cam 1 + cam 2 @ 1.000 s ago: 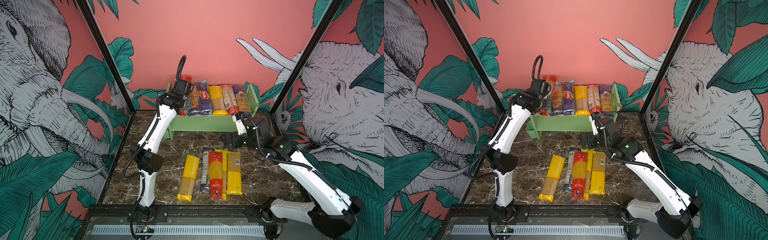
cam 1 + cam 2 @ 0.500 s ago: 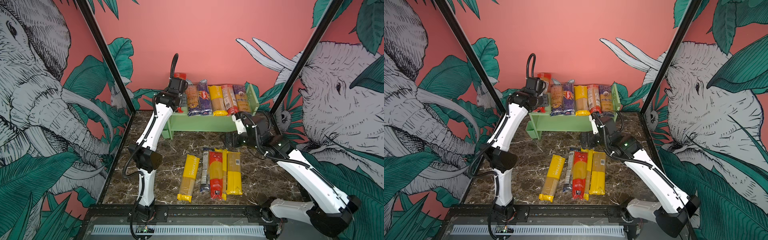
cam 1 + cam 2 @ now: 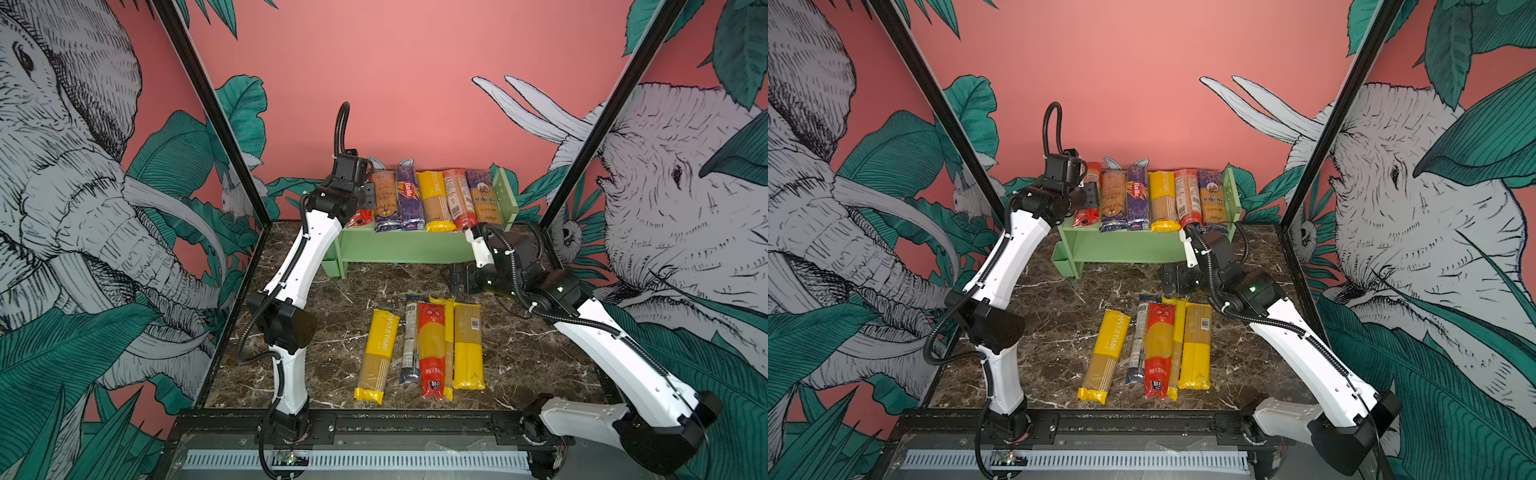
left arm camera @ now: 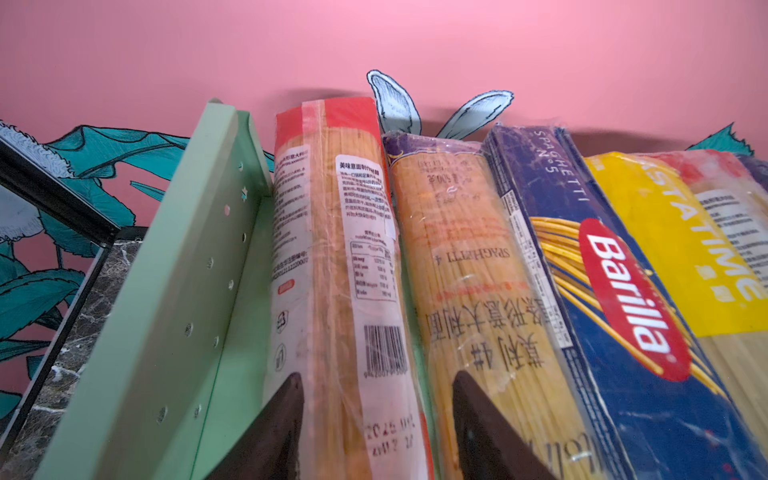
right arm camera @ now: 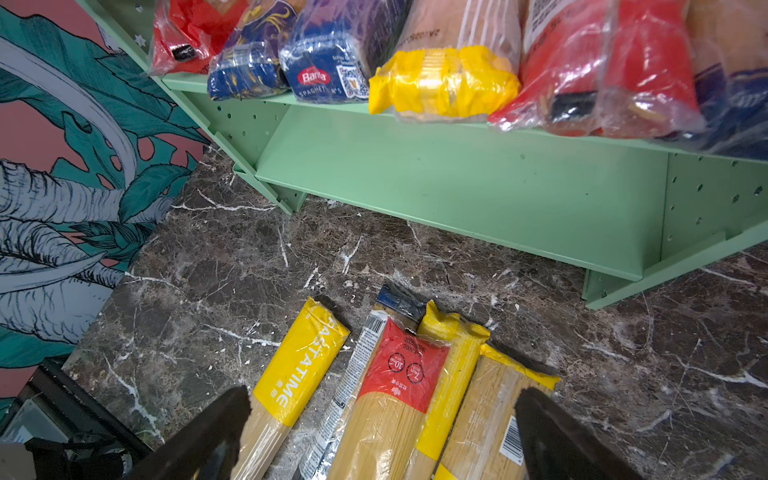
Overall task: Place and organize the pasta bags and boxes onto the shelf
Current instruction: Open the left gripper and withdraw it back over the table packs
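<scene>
One red-ended spaghetti pack [image 4: 332, 270] lies on the top tier of the shelf [image 4: 187, 311], outermost in the row, just beside the peg-holed side panel. Around its middle sits the left gripper [image 4: 376, 374], jaws parted and loose, not clamping. Well apart, the right gripper [image 5: 382, 436] hovers spread wide over five loose packs [image 5: 399, 374] on the marble table [image 5: 208, 270].
</scene>
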Robot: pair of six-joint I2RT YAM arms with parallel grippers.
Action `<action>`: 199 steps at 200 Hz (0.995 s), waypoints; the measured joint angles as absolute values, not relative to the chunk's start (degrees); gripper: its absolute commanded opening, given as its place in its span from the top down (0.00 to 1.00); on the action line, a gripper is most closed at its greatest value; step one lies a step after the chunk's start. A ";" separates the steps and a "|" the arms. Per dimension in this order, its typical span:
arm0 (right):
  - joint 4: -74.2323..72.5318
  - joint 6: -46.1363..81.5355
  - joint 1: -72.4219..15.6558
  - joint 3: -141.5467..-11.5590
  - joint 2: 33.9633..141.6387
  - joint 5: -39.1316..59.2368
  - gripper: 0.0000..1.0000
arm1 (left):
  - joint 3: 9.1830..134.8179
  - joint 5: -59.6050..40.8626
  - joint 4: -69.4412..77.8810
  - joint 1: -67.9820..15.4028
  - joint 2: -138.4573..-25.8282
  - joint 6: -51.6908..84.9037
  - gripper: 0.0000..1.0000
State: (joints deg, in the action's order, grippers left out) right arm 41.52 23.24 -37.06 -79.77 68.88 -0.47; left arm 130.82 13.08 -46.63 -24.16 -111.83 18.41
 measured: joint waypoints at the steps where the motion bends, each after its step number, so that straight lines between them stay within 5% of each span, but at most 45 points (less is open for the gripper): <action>1: 41.52 23.27 -37.06 -79.77 68.86 -0.49 0.01 | 130.56 12.99 -46.65 -24.16 -111.59 18.41 0.43; 54: 43.64 24.47 -38.20 -77.84 66.30 -2.61 0.01 | 113.89 9.98 -42.46 -24.99 -97.95 19.59 0.31; 124: 46.87 28.49 -51.20 -73.12 64.64 -13.61 0.01 | 79.53 3.90 -29.95 -33.54 -69.12 20.49 0.22; 133: 47.00 29.56 -52.97 -71.66 64.42 -15.00 0.01 | 74.39 3.33 -28.73 -33.61 -65.91 21.28 0.18; 138: 47.00 30.22 -53.93 -70.87 64.42 -15.70 0.01 | 71.68 2.94 -28.21 -33.61 -64.20 21.50 0.06; 145: 47.00 31.18 -55.27 -69.80 64.42 -16.58 0.01 | 68.10 2.48 -27.79 -33.61 -62.15 21.82 0.01; 199: 46.28 38.92 -64.55 -64.66 67.70 -22.22 0.01 | 50.33 0.73 -26.81 -33.61 -52.27 24.71 0.01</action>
State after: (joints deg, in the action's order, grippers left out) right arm 46.28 38.92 -64.55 -64.66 67.70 -22.22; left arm 50.33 0.73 -26.81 -33.61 -52.27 24.71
